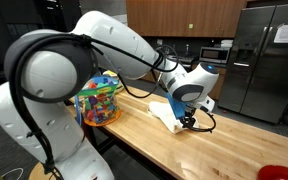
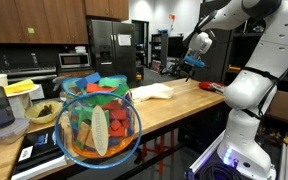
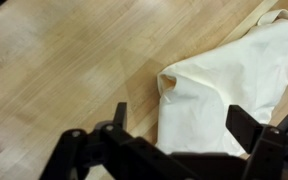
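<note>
A crumpled white cloth lies on the wooden countertop; it also shows in both exterior views. My gripper is open, its two black fingers spread, hovering well above the cloth and holding nothing. In an exterior view the gripper hangs right over the cloth; in an exterior view it sits above the counter's far part.
A clear bowl of colourful toys stands on the counter. A red object lies at the counter's end. A steel fridge stands behind, and kitchen items sit to the side.
</note>
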Tool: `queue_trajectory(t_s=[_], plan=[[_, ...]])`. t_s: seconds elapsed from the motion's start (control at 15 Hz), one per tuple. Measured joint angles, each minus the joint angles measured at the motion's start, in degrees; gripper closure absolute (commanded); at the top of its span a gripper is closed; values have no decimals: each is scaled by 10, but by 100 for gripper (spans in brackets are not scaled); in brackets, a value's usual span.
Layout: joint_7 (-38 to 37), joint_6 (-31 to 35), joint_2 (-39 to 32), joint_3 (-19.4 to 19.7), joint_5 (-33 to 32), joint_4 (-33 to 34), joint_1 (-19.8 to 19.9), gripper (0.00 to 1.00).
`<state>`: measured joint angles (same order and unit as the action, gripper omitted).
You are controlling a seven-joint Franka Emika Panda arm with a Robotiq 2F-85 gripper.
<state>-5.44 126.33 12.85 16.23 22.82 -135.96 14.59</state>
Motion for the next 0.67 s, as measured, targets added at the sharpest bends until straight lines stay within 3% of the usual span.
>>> queue_trajectory(t_s=[0.67], plan=[[-8,0,0,1,11,-3,0,0]])
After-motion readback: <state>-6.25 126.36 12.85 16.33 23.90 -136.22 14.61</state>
